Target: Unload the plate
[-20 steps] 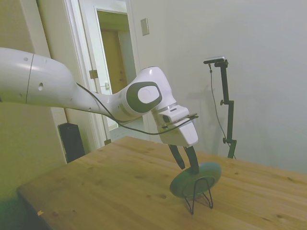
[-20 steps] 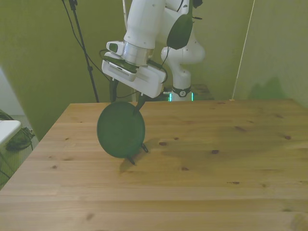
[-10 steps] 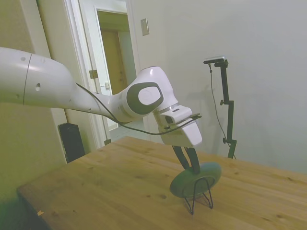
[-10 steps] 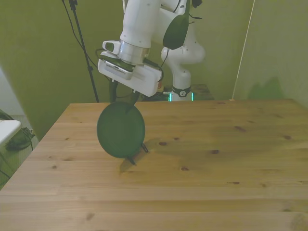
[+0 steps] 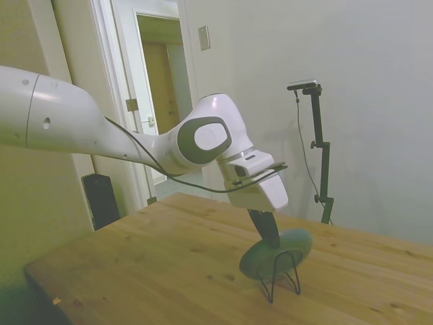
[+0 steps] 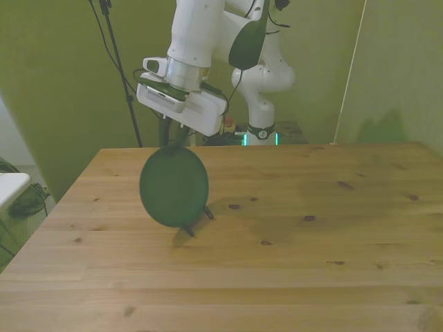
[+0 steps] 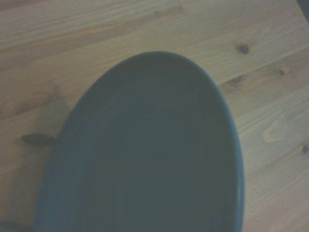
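surface: wooden table [image 6: 291, 242], knotty pine planks | on it: black wire stand [image 5: 282, 274], feet on the wood, lower middle of side view, left-centre of front view

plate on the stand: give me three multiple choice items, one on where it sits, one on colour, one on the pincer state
1. Where is the plate?
A. flat on the table
B. propped on edge in the black wire stand
C. on the floor

2. What colour is the plate?
A. dull grey-green
B. red
C. white

3. What is the pincer doing?
A. spread wide above the table
B. holding a cup
C. shut on the plate's upper rim

Answers: 1 B, the side view shows it leaning in the stand; 2 A, clear in the wrist view; 3 C, the side view shows the fingers together at the rim.
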